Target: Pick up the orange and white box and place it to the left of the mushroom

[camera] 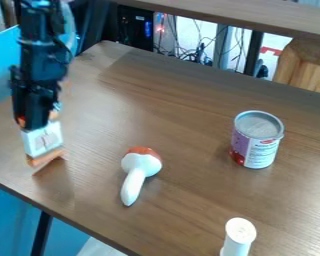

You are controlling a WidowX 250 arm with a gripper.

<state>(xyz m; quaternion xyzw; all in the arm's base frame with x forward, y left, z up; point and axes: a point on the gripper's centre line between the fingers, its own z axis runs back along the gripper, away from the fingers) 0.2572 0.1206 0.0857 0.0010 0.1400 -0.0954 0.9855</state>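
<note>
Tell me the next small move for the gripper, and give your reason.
Probably ease the gripper down slightly: the white-and-orange piece at its tip hangs low over the table, and I can't tell whether it touches. The mushroom-shaped toy lies off to the side, apart from it.

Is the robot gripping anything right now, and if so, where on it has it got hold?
Yes, the gripper holds what looks like a small white box with an orange lower end, gripped by its upper end.
</note>
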